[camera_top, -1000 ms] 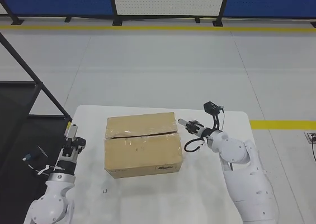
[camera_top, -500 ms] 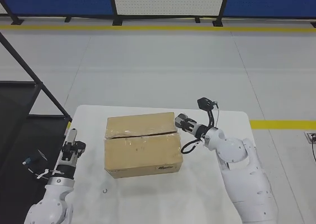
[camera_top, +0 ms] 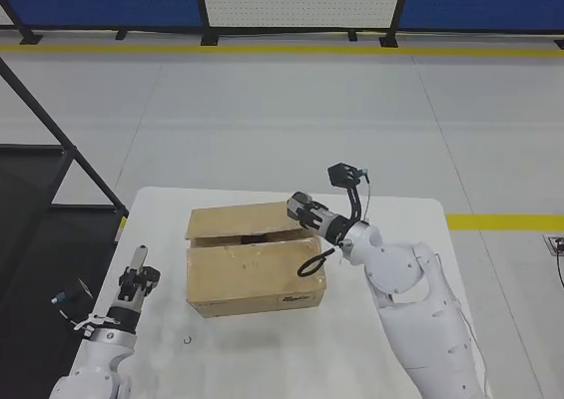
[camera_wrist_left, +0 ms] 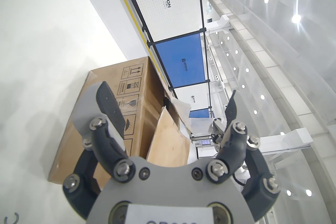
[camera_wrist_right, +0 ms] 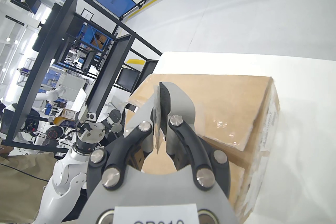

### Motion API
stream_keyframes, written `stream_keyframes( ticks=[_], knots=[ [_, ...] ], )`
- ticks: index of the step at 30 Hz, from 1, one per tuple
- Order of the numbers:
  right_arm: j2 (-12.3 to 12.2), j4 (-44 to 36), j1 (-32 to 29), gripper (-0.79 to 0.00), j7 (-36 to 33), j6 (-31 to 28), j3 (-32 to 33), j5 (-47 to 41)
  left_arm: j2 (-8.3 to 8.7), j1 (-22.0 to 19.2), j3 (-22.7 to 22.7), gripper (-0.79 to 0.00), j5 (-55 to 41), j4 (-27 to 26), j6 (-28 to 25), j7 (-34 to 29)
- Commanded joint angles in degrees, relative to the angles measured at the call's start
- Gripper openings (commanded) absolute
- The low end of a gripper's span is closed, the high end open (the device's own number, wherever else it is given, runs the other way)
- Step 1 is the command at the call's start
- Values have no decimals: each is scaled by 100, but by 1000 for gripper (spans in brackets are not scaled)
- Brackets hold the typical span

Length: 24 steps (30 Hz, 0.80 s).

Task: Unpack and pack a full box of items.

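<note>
Cardboard box (camera_top: 254, 264) at table (camera_top: 262, 344) ctr. R gripper (camera_top: 297, 206) jaws pinched on far flap (camera_top: 247, 217) edge, box 1 o'clock. Swing flap abt its hinge; avoid tearing. L gripper (camera_top: 140, 261) at 8 o'clock, jaws wide, empty.

I count one cardboard box (camera_top: 257, 269) at the centre of the frame, one white table (camera_top: 262, 351) under it, one small dark ring (camera_top: 190, 342) at lower left, and two claws of mine: left claw (camera_top: 142, 255), right claw (camera_top: 297, 207)
</note>
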<state>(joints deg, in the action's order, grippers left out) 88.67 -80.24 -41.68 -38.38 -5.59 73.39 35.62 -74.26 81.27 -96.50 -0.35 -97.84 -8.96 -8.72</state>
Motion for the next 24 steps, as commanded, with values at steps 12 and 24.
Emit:
stream_keyframes(
  ticks=[12,24],
  knots=[
    [90,-339,258,-785,351,68,-694,-170,26,130,-143,0,-207,41,-129,-159],
    [187,-472,517,-785,644,212,-1219,-171,53,235,-256,0,-357,47,-225,-317]
  ],
)
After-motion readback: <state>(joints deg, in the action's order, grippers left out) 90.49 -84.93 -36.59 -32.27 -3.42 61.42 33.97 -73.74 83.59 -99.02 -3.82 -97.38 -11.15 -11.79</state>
